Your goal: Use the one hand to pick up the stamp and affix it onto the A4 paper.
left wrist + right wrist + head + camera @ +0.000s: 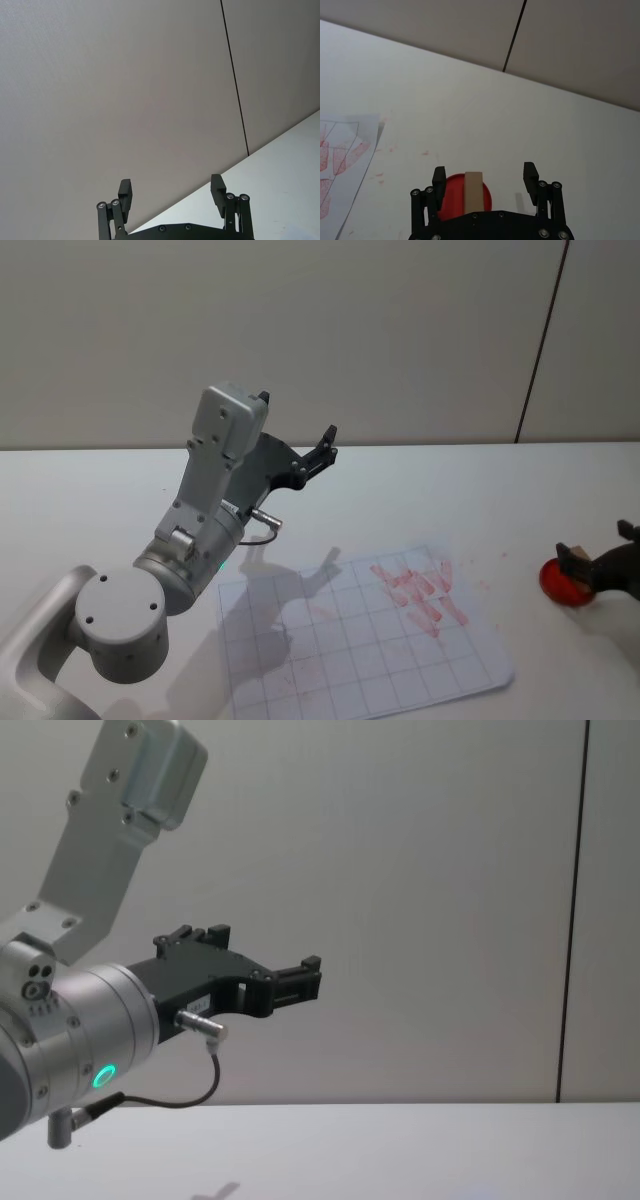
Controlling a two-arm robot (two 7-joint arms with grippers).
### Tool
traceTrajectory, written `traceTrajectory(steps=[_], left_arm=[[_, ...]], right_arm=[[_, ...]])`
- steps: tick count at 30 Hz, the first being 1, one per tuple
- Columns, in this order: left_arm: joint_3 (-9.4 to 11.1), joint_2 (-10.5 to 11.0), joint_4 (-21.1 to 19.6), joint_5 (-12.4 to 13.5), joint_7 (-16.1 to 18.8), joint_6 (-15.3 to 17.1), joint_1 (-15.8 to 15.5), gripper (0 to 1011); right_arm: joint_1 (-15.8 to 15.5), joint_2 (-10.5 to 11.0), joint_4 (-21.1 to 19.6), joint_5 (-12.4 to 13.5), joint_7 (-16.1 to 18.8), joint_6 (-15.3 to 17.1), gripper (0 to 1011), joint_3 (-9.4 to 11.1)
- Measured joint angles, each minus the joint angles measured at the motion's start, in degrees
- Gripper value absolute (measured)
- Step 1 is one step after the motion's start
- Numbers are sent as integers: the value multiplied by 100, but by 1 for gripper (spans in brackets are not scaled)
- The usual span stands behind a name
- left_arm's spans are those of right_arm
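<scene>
The stamp [473,191], a light-brown wooden block, stands upright on a round red ink pad [454,202] at the table's right side. My right gripper [484,176] is open around it, and both fingers [438,179] stand clear of the wood. In the head view the stamp [572,559] and pad [558,583] sit by the right gripper [592,568] at the right edge. The A4 paper [340,650] with a printed grid lies at centre front and carries several red prints [418,590]. My left gripper [322,448] is open and raised high above the table.
The left arm's grey body [205,510] is to the left of the paper and casts a shadow on it. The paper's corner [342,150] lies left of the pad. A few red smudges [425,153] mark the white table between paper and pad.
</scene>
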Motion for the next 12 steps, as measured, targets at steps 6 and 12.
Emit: traceTrajectory(steps=[6,12], left_arm=[[0,0,0,0,0,0,0,1001],[0,0,0,0,0,0,0,1001]], right_arm=[[-120,72,-126,34,-104,-432,1001,92],[-237,161,-203,52,-170,-922,1001,191]])
